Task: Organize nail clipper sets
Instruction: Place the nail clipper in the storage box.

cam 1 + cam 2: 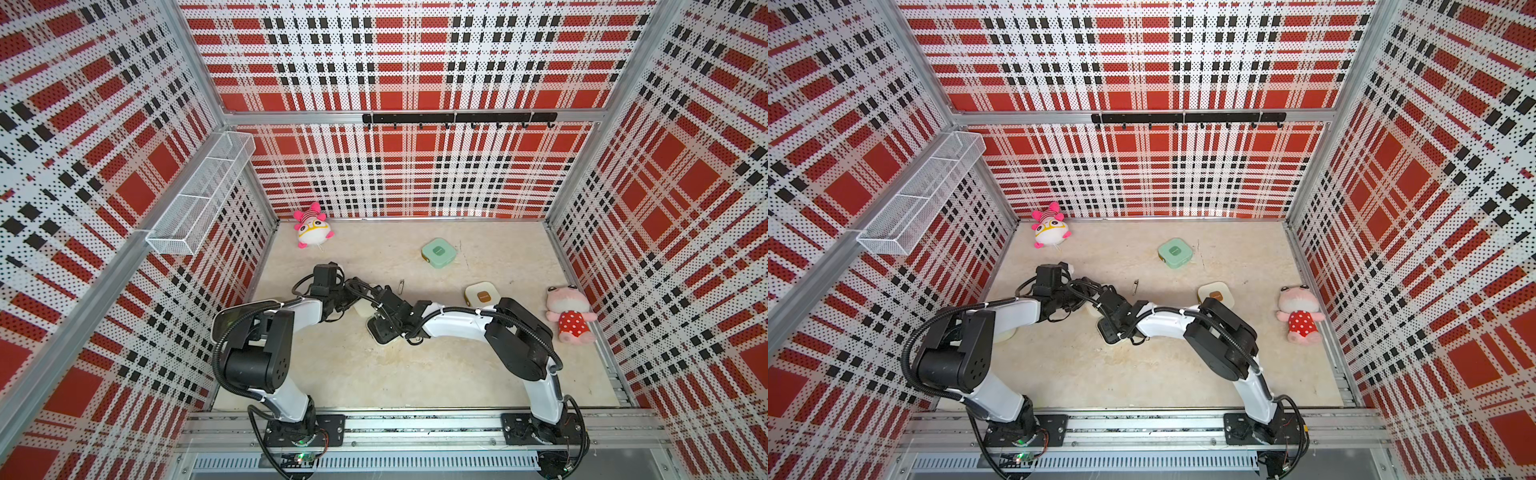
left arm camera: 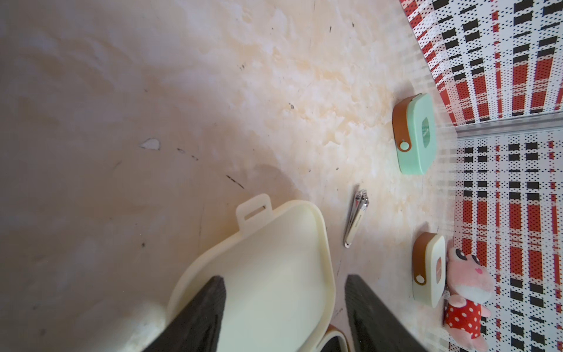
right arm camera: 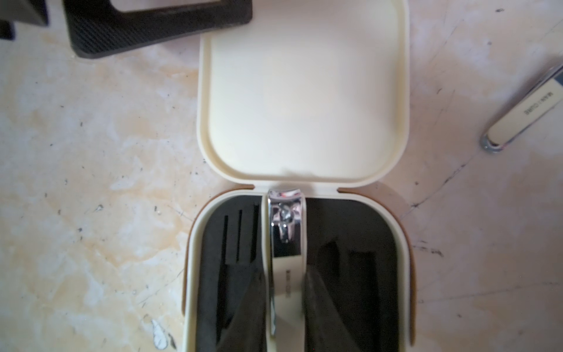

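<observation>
Right arm is in over the open cream case (image 3: 192, 274), which sits mid-tabletop (image 1: 374, 374) in both top views, tucked under the two wrists. The right fingers (image 3: 240, 311) are pinched narrow on the large clipper (image 3: 286, 243), one on each long edge. It's lined up lengthwise over the middle of the black tray (image 3: 365, 228), silver head toward the hinge. Seated in its slot or just above it? Can't tell. The lid (image 3: 304, 91) lies open beyond the hinge, cream inside facing up. Across from it, the left fingers (image 2: 195, 320) stand partly apart. One is over the lid's inner face, the other is off the rim above bare tabletop, and there's no squeeze on anything that shows. A small clipper (image 1: 402, 286) lies loose just up and right of the open case, not touching it. The mint green case (image 1: 439, 252) is shut, further up and right of centre. The closed cream case (image 1: 482, 295) sits right of centre, near the pink plush (image 1: 567, 313) at the tabletop's right edge. A second plush (image 1: 311, 226) lies in the upper left corner of the tabletop.
</observation>
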Controlling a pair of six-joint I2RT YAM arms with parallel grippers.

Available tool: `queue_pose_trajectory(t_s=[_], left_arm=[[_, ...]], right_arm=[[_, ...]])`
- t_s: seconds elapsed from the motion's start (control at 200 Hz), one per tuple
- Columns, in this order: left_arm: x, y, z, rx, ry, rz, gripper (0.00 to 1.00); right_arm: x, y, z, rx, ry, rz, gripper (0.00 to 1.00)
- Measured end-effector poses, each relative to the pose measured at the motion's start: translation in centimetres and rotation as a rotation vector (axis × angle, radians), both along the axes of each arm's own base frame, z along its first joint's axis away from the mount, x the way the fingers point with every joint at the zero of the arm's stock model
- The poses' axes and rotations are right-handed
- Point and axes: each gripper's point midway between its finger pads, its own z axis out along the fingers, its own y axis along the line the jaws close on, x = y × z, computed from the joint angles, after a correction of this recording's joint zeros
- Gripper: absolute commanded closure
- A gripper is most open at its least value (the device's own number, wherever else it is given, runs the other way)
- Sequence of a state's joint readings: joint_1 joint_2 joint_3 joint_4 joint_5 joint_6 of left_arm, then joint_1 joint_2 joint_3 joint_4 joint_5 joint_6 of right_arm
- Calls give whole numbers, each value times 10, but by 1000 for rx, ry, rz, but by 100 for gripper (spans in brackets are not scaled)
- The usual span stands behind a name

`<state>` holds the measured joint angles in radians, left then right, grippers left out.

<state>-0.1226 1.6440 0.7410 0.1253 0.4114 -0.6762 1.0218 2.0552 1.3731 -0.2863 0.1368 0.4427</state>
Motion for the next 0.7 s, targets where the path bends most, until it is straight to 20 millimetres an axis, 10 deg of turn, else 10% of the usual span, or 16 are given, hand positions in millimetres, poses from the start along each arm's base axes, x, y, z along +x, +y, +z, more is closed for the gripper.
queue_pose_trajectory(t_s=[0.701], left_arm=[[1, 2, -1, 1, 2, 7, 33]], right_arm=[[-8, -10, -3, -18, 12, -7, 86]])
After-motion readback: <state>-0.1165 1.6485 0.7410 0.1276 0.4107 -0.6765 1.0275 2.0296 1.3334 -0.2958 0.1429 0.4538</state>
